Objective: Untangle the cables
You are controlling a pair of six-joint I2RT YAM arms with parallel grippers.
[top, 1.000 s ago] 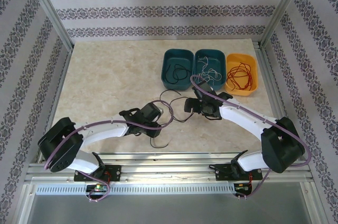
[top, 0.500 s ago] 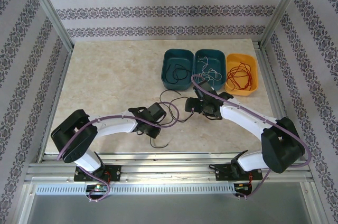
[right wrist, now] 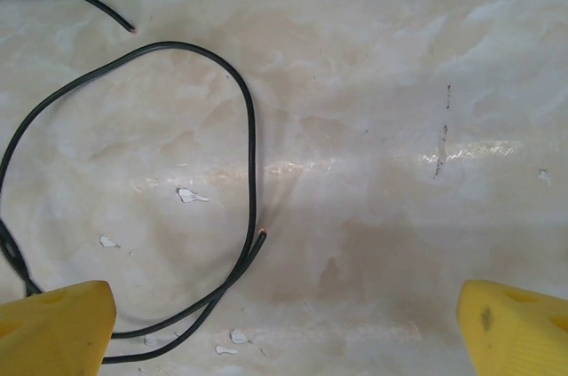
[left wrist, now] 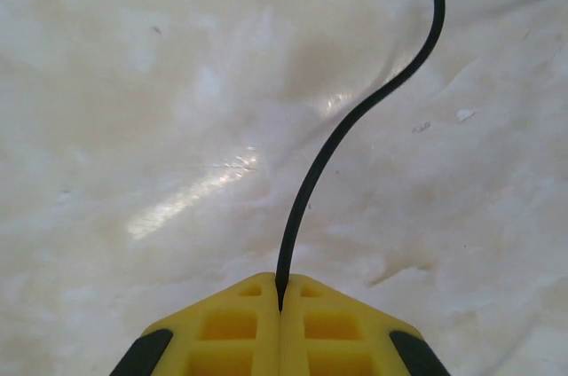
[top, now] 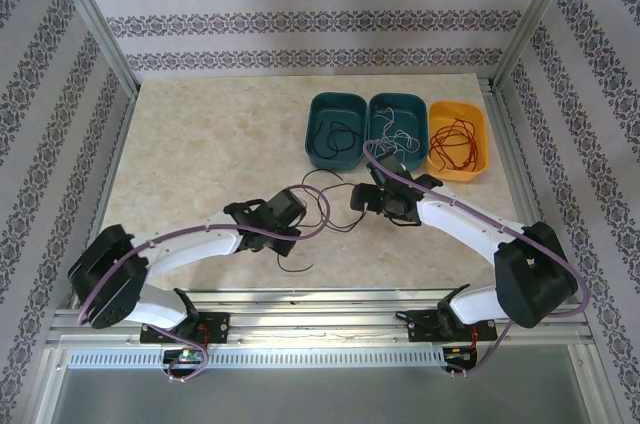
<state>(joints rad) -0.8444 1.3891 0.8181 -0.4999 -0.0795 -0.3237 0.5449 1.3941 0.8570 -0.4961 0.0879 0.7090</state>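
A loose black cable [top: 322,187] loops over the marble table between my two grippers. In the left wrist view the yellow jaws of my left gripper [left wrist: 280,293] are pressed together on this black cable [left wrist: 355,119], which rises from them and curves away to the upper right. From above, my left gripper [top: 301,217] sits just left of the loops. My right gripper [right wrist: 284,332] stands open low over the table, its yellow fingertips [right wrist: 55,323] wide apart. Black cable loops [right wrist: 251,145] with a bare end lie ahead of it, between its fingers and to the left. From above it [top: 358,199] is right of the loops.
Three bins stand at the back right: a dark teal bin [top: 314,116] with a black cable, a teal bin [top: 425,114] with a white cable, an orange bin [top: 480,134] with a red cable. A short black strand [top: 295,266] lies near the front edge.
My left gripper has shut on the black cable. The left arm swung right and back, and the black strand near the front edge shifted. The right arm stayed put.
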